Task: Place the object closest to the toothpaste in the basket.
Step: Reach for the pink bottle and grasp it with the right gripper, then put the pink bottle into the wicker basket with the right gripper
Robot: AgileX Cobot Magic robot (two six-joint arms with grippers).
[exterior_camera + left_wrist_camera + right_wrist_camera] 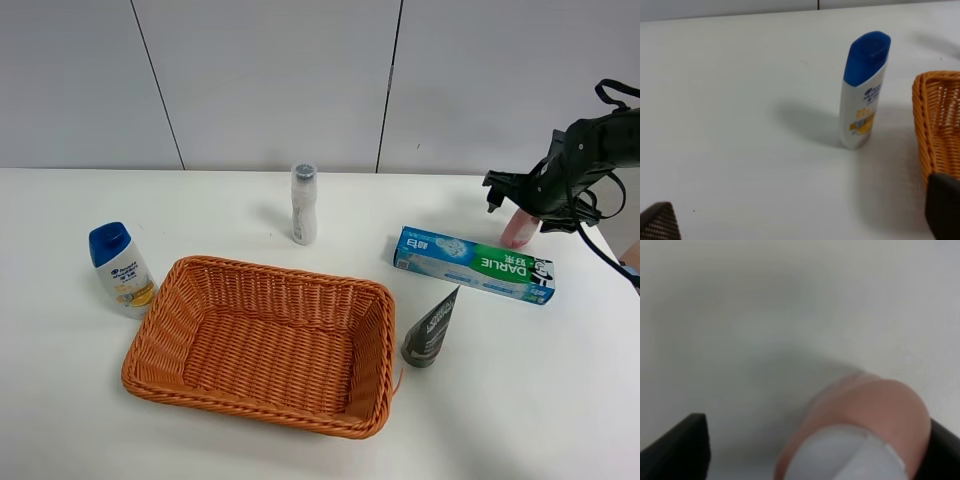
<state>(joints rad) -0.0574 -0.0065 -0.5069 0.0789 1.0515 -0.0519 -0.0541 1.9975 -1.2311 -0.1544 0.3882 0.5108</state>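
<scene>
The toothpaste box (473, 263), green and blue, lies on the white table at the right. A pink bottle (519, 228) with a pale cap stands just behind its right end. My right gripper (522, 208) is open around this pink bottle (875, 415); the bottle sits close to one finger (945, 450) with a gap to the other finger (675, 445). A dark grey tube (430, 328) stands just in front of the box. The wicker basket (280, 268) sits centre-left and is empty. My left gripper (800, 220) is open and empty, out of the exterior view.
A white shampoo bottle with a blue cap (122, 268) stands left of the basket; it also shows in the left wrist view (864, 92) beside the basket rim (935, 125). A white bottle with a grey cap (303, 203) stands behind the basket.
</scene>
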